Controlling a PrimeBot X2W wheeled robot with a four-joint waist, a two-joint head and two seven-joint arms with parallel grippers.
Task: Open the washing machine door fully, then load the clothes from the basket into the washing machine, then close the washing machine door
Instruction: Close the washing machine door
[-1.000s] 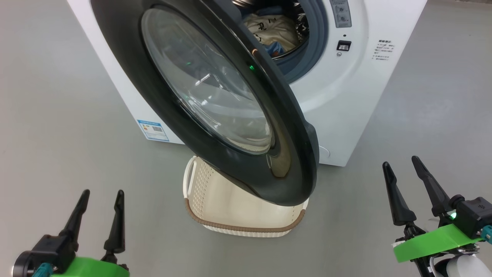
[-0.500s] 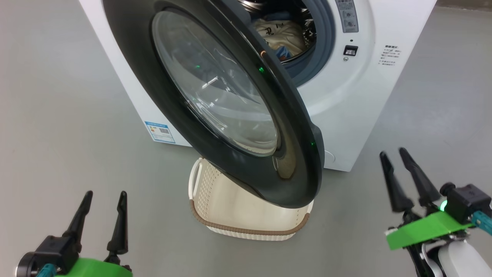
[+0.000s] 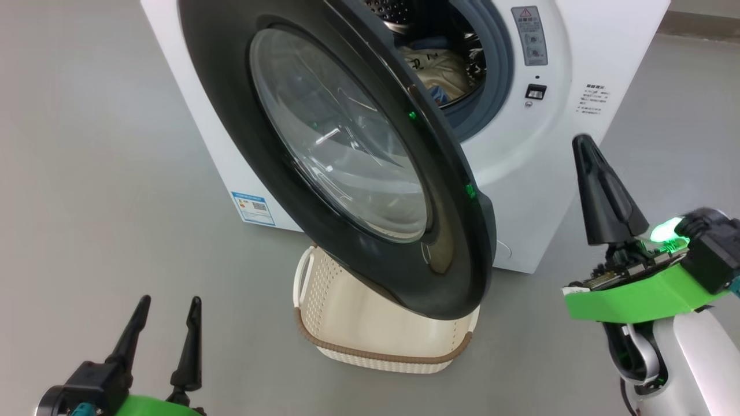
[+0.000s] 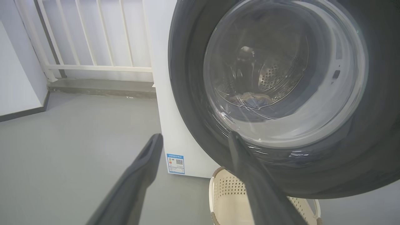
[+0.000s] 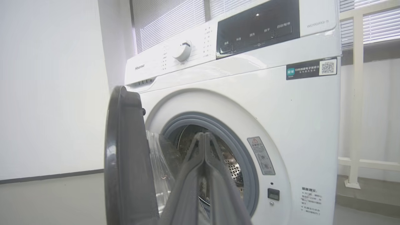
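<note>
The white washing machine (image 3: pixel 537 173) stands with its black-rimmed door (image 3: pixel 347 144) swung out toward me. Cream and blue clothes (image 3: pixel 430 69) lie inside the steel drum. The cream basket (image 3: pixel 370 329) sits on the floor under the door's lower edge; the inside that shows is bare. My right gripper (image 3: pixel 583 144) is shut on nothing, raised to the right of the door and pointing at the machine's front. In the right wrist view its closed fingers (image 5: pixel 204 162) rise before the drum opening, beside the door's edge (image 5: pixel 125 156). My left gripper (image 3: pixel 170 306) hangs open low at the left, facing the door glass (image 4: pixel 281 78).
Grey floor (image 3: pixel 87 173) spreads around the machine. A white railing (image 4: pixel 93 65) and a low step stand behind and left of it. A white wall (image 5: pixel 47 93) runs along the left in the right wrist view.
My right gripper's fingers have come together and the arm has risen toward the machine's front. The head camera has shifted. The left gripper stays open.
</note>
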